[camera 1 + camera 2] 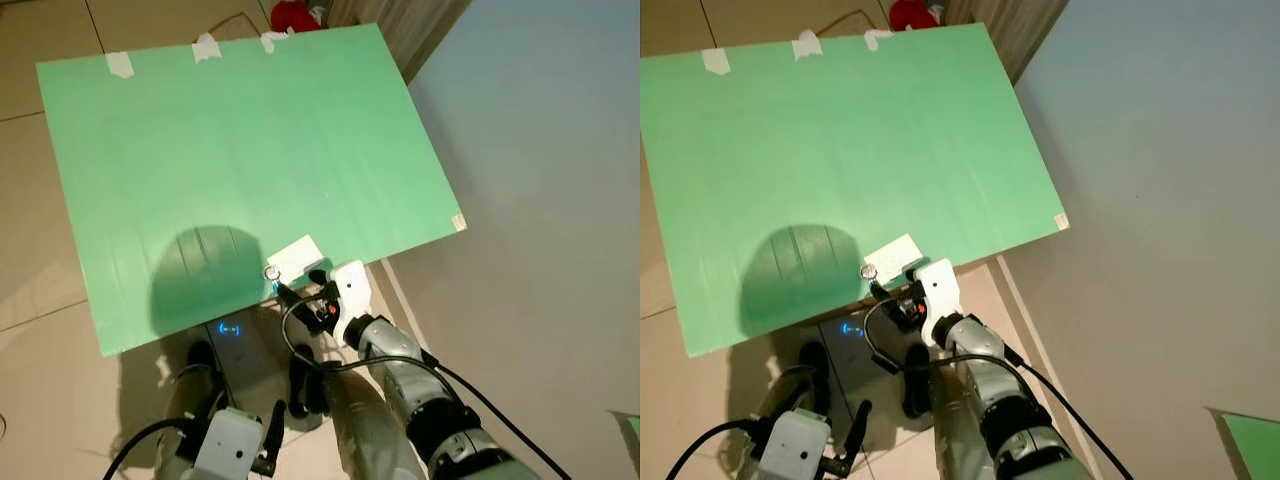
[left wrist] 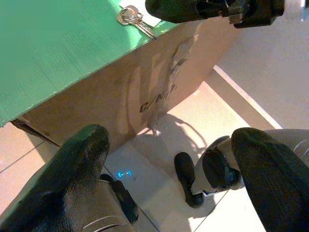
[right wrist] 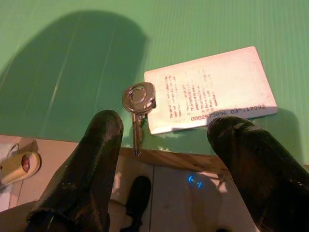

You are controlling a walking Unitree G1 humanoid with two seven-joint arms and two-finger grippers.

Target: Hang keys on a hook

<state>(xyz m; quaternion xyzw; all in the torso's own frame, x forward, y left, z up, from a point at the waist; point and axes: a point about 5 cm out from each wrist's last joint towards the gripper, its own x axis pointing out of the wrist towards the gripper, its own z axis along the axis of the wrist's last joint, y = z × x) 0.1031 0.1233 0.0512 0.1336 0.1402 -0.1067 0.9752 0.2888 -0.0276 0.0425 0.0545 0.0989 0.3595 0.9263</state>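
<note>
The right gripper (image 3: pixel 161 159), fingers apart, is hovering over the key (image 3: pixel 138 104) lying at the green board's (image 1: pixel 250 150) near edge, touching a white card (image 3: pixel 212 89). Light, stiff, slippery metal (thin, flat): probably best pinched at its head.

Green surface (image 1: pixel 240 150) over a cardboard box (image 2: pixel 145 96); white card (image 3: pixel 210 89) at its near edge; tape strips (image 1: pixel 120 64) along the far edge; red object (image 1: pixel 293 14) beyond.
</note>
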